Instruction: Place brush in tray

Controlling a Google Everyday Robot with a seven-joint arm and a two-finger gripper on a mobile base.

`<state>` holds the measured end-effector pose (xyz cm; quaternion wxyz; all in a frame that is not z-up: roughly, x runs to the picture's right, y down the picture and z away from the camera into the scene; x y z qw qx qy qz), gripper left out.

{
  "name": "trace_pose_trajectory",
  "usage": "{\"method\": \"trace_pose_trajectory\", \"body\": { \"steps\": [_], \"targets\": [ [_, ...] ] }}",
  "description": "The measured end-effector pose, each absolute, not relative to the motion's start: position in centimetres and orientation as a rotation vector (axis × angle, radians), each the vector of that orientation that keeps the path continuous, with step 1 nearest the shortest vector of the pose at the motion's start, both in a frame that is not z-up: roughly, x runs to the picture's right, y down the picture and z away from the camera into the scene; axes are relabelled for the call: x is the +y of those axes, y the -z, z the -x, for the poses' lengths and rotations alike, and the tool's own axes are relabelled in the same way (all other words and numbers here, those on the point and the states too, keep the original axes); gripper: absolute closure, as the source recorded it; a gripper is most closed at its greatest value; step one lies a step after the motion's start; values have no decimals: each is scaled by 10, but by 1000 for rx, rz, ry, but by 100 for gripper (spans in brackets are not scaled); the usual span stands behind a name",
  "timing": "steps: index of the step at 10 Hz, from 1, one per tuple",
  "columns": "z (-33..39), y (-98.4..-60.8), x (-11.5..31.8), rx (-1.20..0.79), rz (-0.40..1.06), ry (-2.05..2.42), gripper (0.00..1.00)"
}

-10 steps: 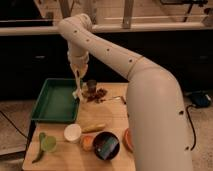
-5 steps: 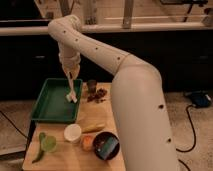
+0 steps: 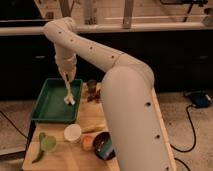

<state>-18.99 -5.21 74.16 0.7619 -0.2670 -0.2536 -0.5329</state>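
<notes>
While the arm reaches across the desk [image 3: 62, 157], the end effector [image 3: 67, 79] hangs over the tray [image 3: 47, 105], apparently pinching the brush [image 3: 69, 95], which dangles above its right side.

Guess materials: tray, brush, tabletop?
Tray: likely plastic, going by the uniform green and moulded raised rim. Brush, held by the gripper over the tray: white, probably plastic handle; bristle material unclear. Tabletop: looks like pale wood, matte tan.
</notes>
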Motion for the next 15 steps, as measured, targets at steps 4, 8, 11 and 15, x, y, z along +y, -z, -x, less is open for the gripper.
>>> {"method": "trace_pose_trajectory", "body": {
  "steps": [4,8,11,15],
  "targets": [
    [201,-748,-48,-578,575,1195,100],
    [211,-750,-46,-615,536,1244,100],
    [221,-751,-44,-636,528,1279,100],
    [226,-751,-39,-649,525,1308,100]
  ]
}}
